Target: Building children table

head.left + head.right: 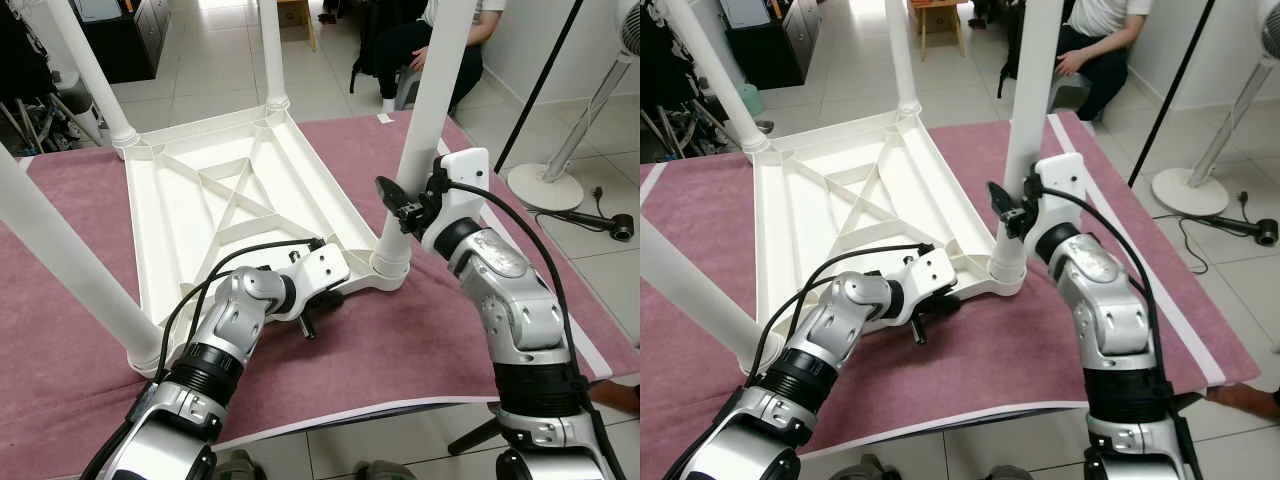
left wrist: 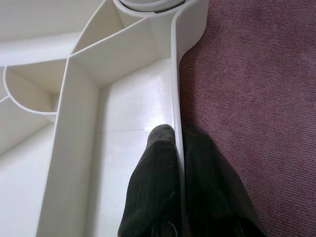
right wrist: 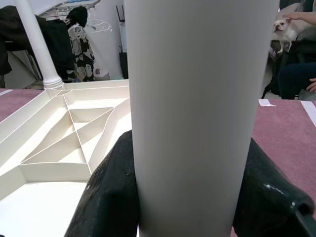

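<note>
Upturned white children's table (image 1: pixel 230 200), lying top-down on a maroon cloth (image 1: pixel 420 330), ribbed underside facing up so that the corner sockets are open to receive legs. Four white legs standing upward from the corners: far-left leg (image 1: pixel 95 75), far-middle leg (image 1: pixel 272 50), near-left leg (image 1: pixel 70 270), near-right leg (image 1: pixel 425 120).

Near-right leg seated in its round corner socket (image 1: pixel 390 268), upright or nearly so. Right claw (image 1: pixel 415 205) closed around this leg a little above the socket, one black finger on each side of the shaft, as seen in the right wrist view; grip low on the leg, probably to turn or press it home with good control.

Left claw (image 2: pixel 177 163) pinched shut on the table's thin side rim (image 2: pixel 174 74), one finger inside the frame and one outside against the cloth, just short of the same corner; probably a bracing hold, keeping the frame from sliding or twisting while the leg is worked.

Judged stage: last leg being tightened or seated; turning the table upright still to come.

Beyond the cloth: tiled floor (image 1: pixel 210 95), a seated person (image 1: pixel 430 40) at the far side, a fan stand (image 1: pixel 560 170) at the robot's right.
</note>
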{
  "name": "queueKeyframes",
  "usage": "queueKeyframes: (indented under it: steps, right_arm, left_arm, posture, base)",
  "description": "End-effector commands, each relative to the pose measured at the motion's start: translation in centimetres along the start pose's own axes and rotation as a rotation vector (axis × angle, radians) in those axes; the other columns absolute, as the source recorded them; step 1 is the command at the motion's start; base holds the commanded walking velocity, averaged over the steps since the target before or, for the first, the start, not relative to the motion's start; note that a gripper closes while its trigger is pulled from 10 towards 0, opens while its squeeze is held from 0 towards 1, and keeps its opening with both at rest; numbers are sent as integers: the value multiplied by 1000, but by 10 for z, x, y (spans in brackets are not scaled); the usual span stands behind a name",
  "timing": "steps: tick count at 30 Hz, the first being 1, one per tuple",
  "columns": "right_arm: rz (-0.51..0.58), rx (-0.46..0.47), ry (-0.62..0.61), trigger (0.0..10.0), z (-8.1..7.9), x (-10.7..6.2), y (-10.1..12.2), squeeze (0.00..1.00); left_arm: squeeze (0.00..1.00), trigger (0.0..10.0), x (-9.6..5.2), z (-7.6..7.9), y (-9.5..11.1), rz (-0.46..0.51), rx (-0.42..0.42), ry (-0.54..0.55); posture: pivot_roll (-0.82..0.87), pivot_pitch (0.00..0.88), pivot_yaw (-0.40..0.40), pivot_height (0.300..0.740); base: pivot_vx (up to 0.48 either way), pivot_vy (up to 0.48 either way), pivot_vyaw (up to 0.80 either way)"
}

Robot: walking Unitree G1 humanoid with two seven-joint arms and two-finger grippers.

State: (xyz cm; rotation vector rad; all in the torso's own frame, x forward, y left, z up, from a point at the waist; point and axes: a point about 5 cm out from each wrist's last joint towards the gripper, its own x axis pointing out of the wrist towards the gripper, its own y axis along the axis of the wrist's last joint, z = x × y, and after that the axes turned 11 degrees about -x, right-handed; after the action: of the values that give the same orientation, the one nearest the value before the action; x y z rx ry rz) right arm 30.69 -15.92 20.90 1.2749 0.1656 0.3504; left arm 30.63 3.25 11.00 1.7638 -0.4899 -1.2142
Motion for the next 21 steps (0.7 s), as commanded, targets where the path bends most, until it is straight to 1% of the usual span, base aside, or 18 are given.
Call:
queueKeyframes:
  steps: [1, 3, 4, 6, 9, 10, 11, 13, 14, 16, 18, 20, 21]
  right_arm:
    - [-81, -10, 21, 10000, -5, -2, -19, 0]
    - [-76, -15, 25, 10000, -5, -2, -19, 0]
    - [-58, -24, 45, 10000, -9, -5, -19, 0]
    - [-43, -10, 75, 10000, -16, -14, -23, 0]
    - [-41, -5, 78, 10000, -17, -17, -25, 0]
    - [-34, 34, 62, 10000, -19, -25, -30, 0]
    - [-31, 51, 59, 10000, -19, -28, -31, 0]
    - [-29, 61, 57, 10000, -20, -30, -32, 0]
    - [-44, 59, 49, 10000, -19, -32, -37, 0]
    - [-49, 64, 46, 10000, -19, -32, -39, 0]
    - [-42, 101, 51, 10000, -14, -28, -39, 0]
    - [-42, 119, 66, 10000, -13, -25, -38, 0]
    - [-43, 108, 73, 10000, -11, -23, -38, 0]
  left_arm:
    - [0, 10000, -9, -26, -22, -24, -26, 443]
    - [0, 10000, -9, -26, -22, -24, -27, 444]
    - [0, 10000, -9, -26, -22, -24, -28, 445]
    - [0, 10000, -10, -26, -22, -25, -31, 447]
    - [0, 10000, -10, -26, -23, -25, -32, 447]
    - [0, 10000, -9, -26, -22, -24, -32, 445]
    - [0, 10000, -9, -26, -22, -24, -32, 444]
    - [0, 10000, -9, -26, -22, -24, -32, 444]
    - [0, 10000, -8, -26, -22, -23, -30, 441]
    - [0, 10000, -8, -26, -21, -22, -29, 438]
    - [0, 10000, -6, -25, -20, -21, -25, 432]
    - [0, 10000, -6, -25, -19, -20, -23, 431]
    - [0, 10000, -6, -25, -19, -20, -22, 430]
  posture:
    - [3, 0, 86, 740]
    - [3, 0, 86, 740]
    - [4, 0, 81, 740]
    - [2, 0, 81, 740]
    - [-1, 0, 82, 740]
    - [-6, 0, 84, 740]
    - [-11, 0, 88, 740]
    - [-11, 0, 88, 740]
    - [-13, 0, 93, 740]
    - [-17, 0, 98, 740]
    - [-20, 0, 105, 740]
    - [-20, 0, 105, 740]
    - [-19, 0, 109, 740]
  base:
    - [0, 0, 0]
    - [0, 0, 0]
    - [0, 0, 0]
    - [0, 0, 0]
    - [0, 0, 0]
    - [0, 0, 0]
    - [0, 0, 0]
    - [0, 0, 0]
    - [0, 0, 0]
    - [0, 0, 0]
    - [0, 0, 0]
    - [0, 0, 0]
    - [0, 0, 0]
